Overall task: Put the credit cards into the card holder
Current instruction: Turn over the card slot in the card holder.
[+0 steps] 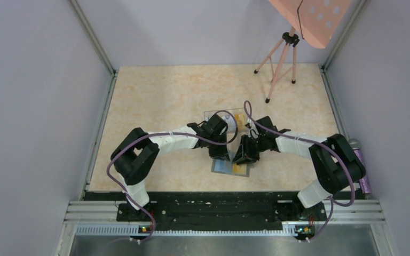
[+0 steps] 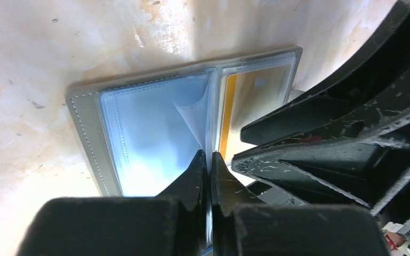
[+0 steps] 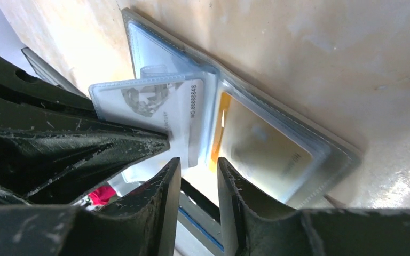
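Left gripper first: squeezed shut on a clear sleeve of the card holder, with the sleeve standing up on its edge from the fold. Had a pale grey card inside that sleeve. Was bent up at the elbow near the base on the left arm, forearm pointing to the middle, wrist tipped down. Looked the same on the right arm, only from the other side, with both grippers close together over the holder. Had the right gripper a little apart, with nothing seen between its fingers. Lay open and flat on the table, close to the near edge: blue inside facing up, long side running left to right, fold running near to far. Showed an orange and yellow card tucked in the right half.
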